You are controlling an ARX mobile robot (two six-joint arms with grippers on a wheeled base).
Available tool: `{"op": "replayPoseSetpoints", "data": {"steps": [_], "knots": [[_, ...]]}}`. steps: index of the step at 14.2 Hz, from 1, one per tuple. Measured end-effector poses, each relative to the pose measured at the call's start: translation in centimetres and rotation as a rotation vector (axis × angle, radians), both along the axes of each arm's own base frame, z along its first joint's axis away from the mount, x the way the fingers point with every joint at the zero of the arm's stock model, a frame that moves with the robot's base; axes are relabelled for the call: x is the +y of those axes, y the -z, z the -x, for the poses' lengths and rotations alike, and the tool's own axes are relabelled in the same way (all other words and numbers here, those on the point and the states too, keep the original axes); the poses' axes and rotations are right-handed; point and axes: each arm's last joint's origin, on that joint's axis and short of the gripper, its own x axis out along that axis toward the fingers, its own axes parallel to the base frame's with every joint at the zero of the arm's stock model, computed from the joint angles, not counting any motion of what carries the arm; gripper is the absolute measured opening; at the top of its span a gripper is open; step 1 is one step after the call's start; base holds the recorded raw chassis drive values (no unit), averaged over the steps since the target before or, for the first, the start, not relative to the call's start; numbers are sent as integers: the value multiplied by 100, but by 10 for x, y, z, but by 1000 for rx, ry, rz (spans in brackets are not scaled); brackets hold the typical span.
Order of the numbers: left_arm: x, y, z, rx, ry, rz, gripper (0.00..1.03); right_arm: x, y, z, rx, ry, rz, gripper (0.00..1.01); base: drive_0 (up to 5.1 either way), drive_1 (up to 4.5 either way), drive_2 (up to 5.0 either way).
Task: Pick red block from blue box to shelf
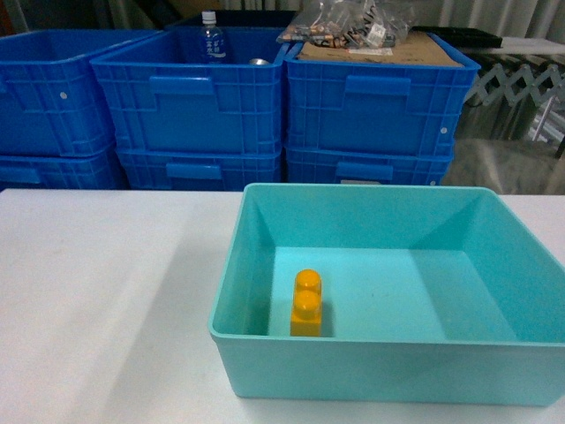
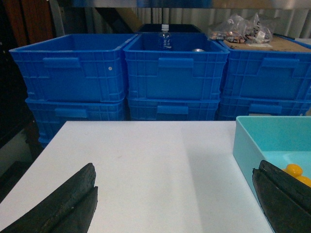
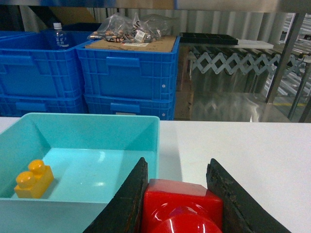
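Right gripper (image 3: pixel 182 204) grips the red block (image 3: pixel 182 206) by its flat sides: light, rigid, glossy, likely slippery. Left gripper (image 2: pixel 175 204) jaws wide, empty.

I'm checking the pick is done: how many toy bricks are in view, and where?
2. The glossy red one-stud plastic brick sits clamped in the right gripper, outside the tub. The yellow-orange two-stud brick lies inside the light turquoise plastic tub, near its front wall.
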Motion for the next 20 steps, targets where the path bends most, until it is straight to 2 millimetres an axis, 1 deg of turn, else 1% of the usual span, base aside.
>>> {"op": "replayPoseSetpoints", "data": {"steps": [2,20], "knots": [[0,0,0,0,0,0,98,0,0,0,0,0,0,29,-61,-61,-61],[0,0,0,0,0,0,98,0,0,0,0,-5,0,29,-162,-162,-162]]}}
